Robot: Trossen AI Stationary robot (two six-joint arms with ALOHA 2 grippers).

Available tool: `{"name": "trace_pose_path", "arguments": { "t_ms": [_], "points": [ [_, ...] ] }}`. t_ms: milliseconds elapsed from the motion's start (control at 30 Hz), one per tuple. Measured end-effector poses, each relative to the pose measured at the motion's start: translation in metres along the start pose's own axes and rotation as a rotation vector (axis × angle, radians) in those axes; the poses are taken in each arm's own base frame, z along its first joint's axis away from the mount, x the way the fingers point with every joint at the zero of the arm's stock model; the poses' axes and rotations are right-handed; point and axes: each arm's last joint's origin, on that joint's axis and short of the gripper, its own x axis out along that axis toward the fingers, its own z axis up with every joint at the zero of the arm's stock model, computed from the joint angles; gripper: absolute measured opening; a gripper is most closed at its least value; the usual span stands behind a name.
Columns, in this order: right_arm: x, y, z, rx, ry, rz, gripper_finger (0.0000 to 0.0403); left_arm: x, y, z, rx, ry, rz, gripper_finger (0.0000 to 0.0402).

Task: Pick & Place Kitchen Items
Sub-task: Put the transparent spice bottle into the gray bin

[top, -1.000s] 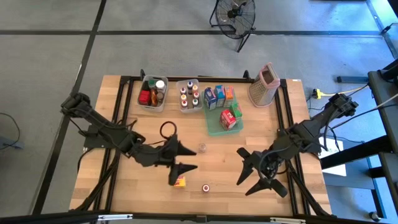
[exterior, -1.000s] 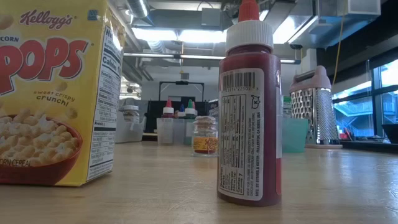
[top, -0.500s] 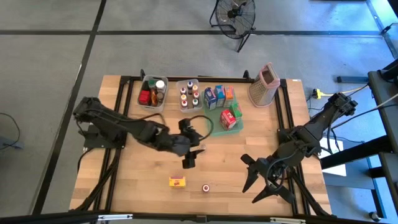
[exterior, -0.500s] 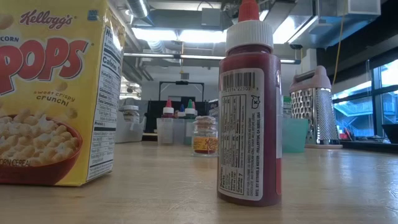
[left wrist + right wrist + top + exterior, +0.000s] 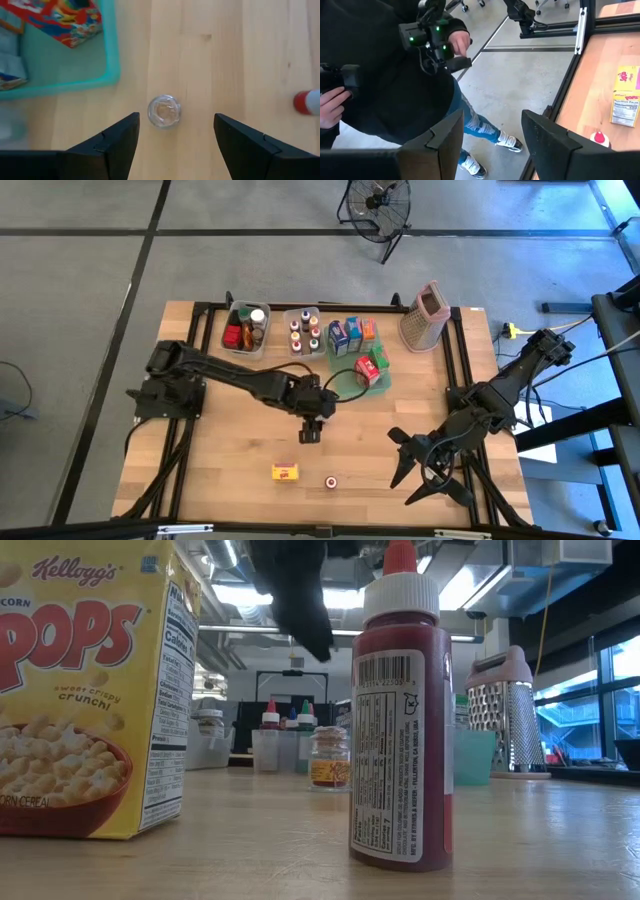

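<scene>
Above a small clear jar (image 5: 164,111) mid-table, left pincer (image 5: 310,434) spread (empty), right pincer (image 5: 418,472) apart, idle.

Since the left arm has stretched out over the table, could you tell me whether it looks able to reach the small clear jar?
Probably yes: the left gripper hangs open directly above the clear jar, which stands alone on bare wood beside the green tray.
</scene>
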Motion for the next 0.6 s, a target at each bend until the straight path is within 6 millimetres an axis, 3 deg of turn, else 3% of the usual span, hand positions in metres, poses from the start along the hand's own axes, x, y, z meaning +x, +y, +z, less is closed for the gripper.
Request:
{"name": "trace_pose_path", "arguments": {
  "t_ms": [367,600],
  "points": [
    [0.0,-0.002,-0.002,0.003,0.015,-0.028,0.0202,0.046,-0.001,-0.006,0.049,0.095,-0.01,0.0251],
    [0.0,-0.002,-0.002,-0.002,0.015,-0.028,0.0202,0.056,-0.002,-0.008,0.032,0.111,-0.006,0.0251]
  ]
}}
